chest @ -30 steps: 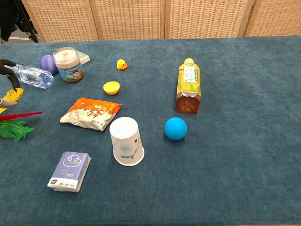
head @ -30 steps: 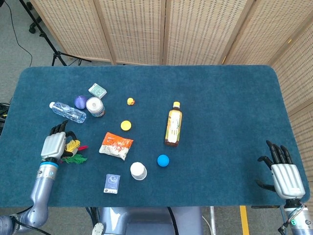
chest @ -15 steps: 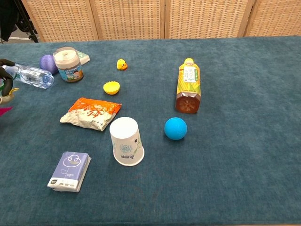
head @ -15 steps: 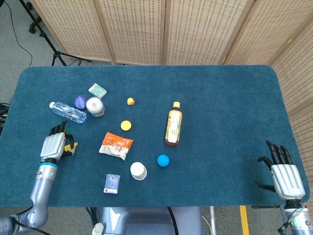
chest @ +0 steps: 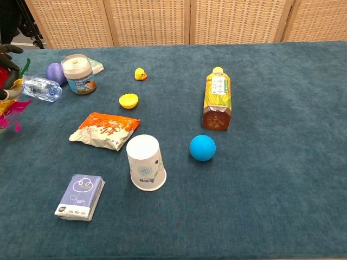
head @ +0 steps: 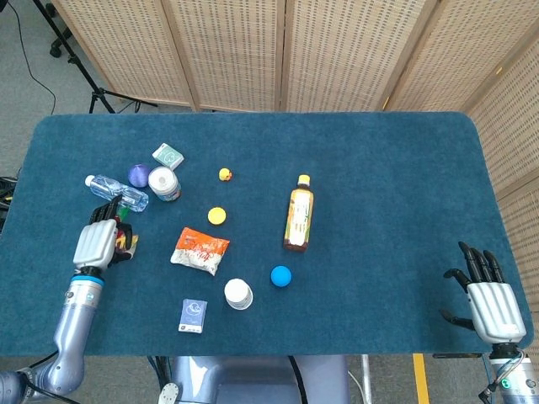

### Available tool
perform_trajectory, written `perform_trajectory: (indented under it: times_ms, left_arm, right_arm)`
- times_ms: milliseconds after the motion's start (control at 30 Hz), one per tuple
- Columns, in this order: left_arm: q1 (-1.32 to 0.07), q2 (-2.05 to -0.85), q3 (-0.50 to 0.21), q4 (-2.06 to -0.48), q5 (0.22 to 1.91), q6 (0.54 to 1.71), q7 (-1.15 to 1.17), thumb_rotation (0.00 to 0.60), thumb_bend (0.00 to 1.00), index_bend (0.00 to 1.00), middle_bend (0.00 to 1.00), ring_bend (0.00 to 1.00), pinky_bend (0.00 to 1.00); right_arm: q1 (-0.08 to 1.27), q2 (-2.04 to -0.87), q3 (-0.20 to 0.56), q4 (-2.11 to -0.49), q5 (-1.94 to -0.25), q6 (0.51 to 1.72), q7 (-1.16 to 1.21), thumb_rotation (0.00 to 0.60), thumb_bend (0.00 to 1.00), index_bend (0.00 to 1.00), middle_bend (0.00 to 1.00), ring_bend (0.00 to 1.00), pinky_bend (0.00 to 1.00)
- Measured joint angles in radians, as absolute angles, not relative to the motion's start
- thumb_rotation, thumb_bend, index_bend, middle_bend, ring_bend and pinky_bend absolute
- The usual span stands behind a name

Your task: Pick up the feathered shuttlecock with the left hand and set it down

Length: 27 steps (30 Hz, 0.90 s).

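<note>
A: Left robot hand (head: 97,244) grips the shuttlecock (chest: 10,111) near the table's (head: 379,168) left edge; the right robot hand (head: 491,303) is open, idle.

B: A loose grip could drop it onto the water bottle (head: 116,191).

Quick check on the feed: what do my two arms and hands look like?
Both match: the left hand and right hand have a silver-grey back plate and black fingers. Each wrist carries a blue ring above a grey-blue forearm. Loose cables are visible.
</note>
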State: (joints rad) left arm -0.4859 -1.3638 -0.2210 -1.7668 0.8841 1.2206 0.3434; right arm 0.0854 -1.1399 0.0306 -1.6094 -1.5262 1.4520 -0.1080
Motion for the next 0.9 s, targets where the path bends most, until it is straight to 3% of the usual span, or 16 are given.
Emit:
perform_trajectory:
  times_ms: [533,733,900]
  left_arm:
    - [-0.462,-1.399,-0.242,-1.749,1.113,1.336,0.190,0.600,0.46,0.77,0.00,0.00,0.05]
    - [-0.451,-1.467,-0.231,-1.585,1.260,1.396,-0.017,0.600,0.45,0.77,0.00,0.00,0.05]
    - [-0.432,-1.560,-0.205,-1.351,1.364,1.461,-0.261,0.600,0.44,0.77,0.00,0.00,0.05]
  right_arm:
    - [0.085,-1.142,0.032,-1.604,-1.523,1.450,-0.104,0.600,0.00,0.36,0.00,0.00,0.00]
    - [0.085,-1.144,0.032,-1.602,-1.522,1.451,-0.108,0.600,0.00,0.36,0.00,0.00,0.00]
    - [0.085,-1.147,0.032,-1.597,-1.521,1.450,-0.113,0.600,0.00,0.36,0.00,0.00,0.00]
